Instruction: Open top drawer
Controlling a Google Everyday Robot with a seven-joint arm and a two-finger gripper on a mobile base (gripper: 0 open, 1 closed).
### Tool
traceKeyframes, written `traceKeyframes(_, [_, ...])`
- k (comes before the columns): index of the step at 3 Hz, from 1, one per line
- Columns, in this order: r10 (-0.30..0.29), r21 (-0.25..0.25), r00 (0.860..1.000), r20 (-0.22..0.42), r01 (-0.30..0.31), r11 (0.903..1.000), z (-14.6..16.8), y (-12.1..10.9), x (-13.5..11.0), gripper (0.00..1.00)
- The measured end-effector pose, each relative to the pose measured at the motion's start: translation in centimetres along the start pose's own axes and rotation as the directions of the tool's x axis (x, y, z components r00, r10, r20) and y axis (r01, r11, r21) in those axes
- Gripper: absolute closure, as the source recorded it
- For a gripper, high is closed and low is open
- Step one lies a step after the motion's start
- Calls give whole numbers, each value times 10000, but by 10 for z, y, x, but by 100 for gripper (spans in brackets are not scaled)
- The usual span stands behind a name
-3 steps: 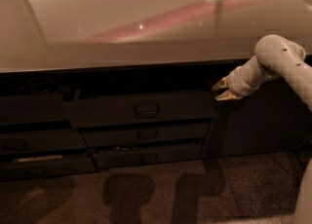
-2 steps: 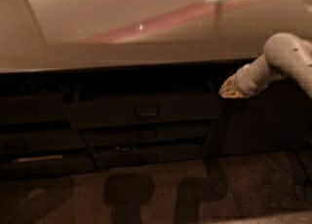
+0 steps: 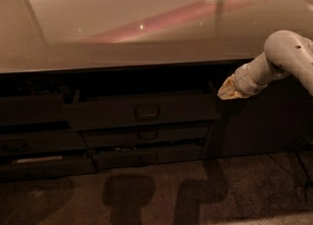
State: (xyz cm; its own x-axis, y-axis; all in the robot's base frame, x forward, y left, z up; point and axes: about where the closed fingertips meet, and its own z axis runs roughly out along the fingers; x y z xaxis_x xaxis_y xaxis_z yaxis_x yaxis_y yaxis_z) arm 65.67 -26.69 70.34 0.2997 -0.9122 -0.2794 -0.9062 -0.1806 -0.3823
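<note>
While my gripper point(image 3: 229, 92) hangs just off the right end of the top drawer point(image 3: 142, 111), it is closed. That drawer sticks out a little under the counter point(image 3: 122, 57).

Dim scene, warm brown cast overall.
The worktop point(image 3: 122, 48) carried the only brightness: a pale sheen, one pink streak of glare, a few pinpoint reflections. The top drawer point(image 3: 146, 113) sat in deep shade under its edge. The pincer point(image 3: 229, 92), at right just below the worktop edge, caught light and read pale. Soft dark shadows lay on the floor point(image 3: 254, 204).
</note>
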Motion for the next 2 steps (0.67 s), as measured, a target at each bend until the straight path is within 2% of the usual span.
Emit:
traceKeyframes(1, [-696,182,9976,-22,696,9974,-16,-1,-41,100])
traceKeyframes(2, [-697,182,9976,-23,697,9974,-16,-1,-41,100])
